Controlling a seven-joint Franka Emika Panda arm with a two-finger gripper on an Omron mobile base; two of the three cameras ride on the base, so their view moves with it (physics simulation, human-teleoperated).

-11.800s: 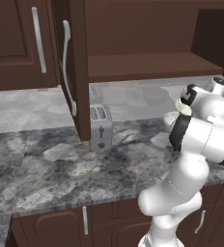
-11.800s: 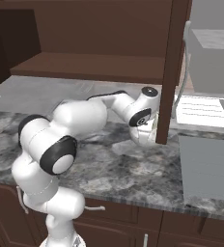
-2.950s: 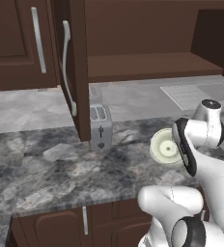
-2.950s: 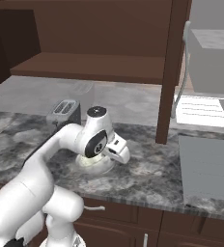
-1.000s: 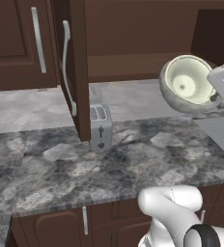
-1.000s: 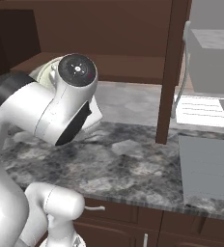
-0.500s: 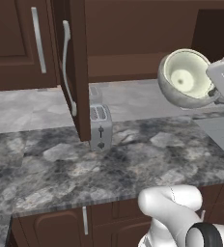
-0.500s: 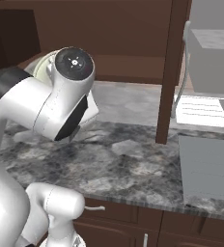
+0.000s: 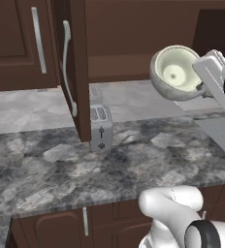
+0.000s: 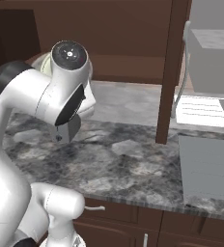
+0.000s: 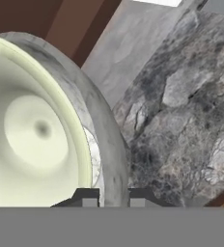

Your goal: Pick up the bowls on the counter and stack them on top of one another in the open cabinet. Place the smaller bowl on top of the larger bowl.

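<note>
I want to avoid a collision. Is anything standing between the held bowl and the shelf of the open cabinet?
Nothing visible does. The larger bowl, pinched at its rim by the gripper, hangs tilted above the counter, level with the cabinet opening. The open door and the toaster stand off to the left of that path.

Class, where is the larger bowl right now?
The larger bowl hangs tilted at the left base view's upper right, pinched by the tool, above the counter.
</note>
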